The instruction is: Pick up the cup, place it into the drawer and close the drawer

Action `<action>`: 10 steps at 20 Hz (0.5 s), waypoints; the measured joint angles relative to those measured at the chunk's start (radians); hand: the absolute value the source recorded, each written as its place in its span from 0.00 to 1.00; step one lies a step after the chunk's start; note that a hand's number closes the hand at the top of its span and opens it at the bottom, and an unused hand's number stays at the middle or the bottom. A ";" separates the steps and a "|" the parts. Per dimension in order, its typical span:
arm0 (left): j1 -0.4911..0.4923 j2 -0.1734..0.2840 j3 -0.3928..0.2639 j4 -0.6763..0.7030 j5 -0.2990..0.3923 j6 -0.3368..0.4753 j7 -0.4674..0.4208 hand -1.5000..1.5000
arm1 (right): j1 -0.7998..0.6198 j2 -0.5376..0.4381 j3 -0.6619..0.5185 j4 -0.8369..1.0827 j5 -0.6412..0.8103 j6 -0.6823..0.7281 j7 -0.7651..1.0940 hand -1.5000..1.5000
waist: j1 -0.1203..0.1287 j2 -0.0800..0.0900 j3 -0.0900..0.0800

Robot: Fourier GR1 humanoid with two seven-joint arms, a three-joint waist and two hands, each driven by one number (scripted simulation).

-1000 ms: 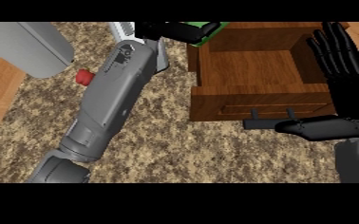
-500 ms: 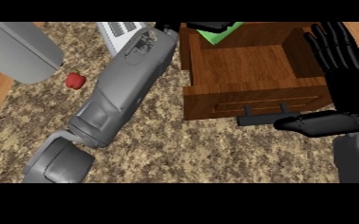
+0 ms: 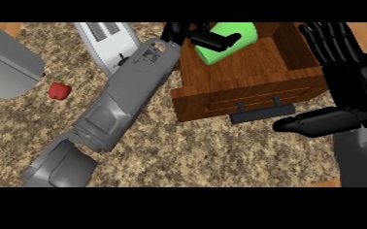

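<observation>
The green cup (image 3: 233, 42) lies tilted over the back left part of the open wooden drawer (image 3: 258, 70). My left hand (image 3: 192, 33) reaches in from the lower left across the drawer's left wall, its fingers curled over the cup's near side. Whether the cup touches the drawer's floor is hidden. My right hand (image 3: 335, 53) rests open at the drawer's right side, fingers pointing up and thumb near the front right corner. The drawer's dark handle (image 3: 261, 111) faces me.
A white toaster (image 3: 108, 41) stands at the back, left of my left forearm. A small red object (image 3: 59, 90) lies on the speckled counter (image 3: 215, 150) at the left, beside a grey appliance (image 3: 16, 70).
My left hand has carried the cup farther right and down over the drawer, so more of the cup shows. The right hand has kept its place by the drawer.
</observation>
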 measured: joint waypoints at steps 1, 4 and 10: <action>0.008 0.000 -0.014 0.002 0.004 -0.002 -0.002 0.00 | -0.009 -0.001 0.001 0.003 -0.004 0.004 0.003 0.00 | -0.008 0.002 0.000; 0.021 0.000 -0.033 -0.004 0.034 -0.001 -0.012 0.00 | -0.021 0.004 0.019 0.011 -0.007 0.017 -0.003 0.00 | -0.028 0.008 0.000; 0.061 0.000 -0.017 -0.049 0.134 -0.014 -0.087 0.00 | -0.048 0.025 0.077 0.022 -0.095 0.111 -0.003 1.00 | -0.051 0.016 -0.001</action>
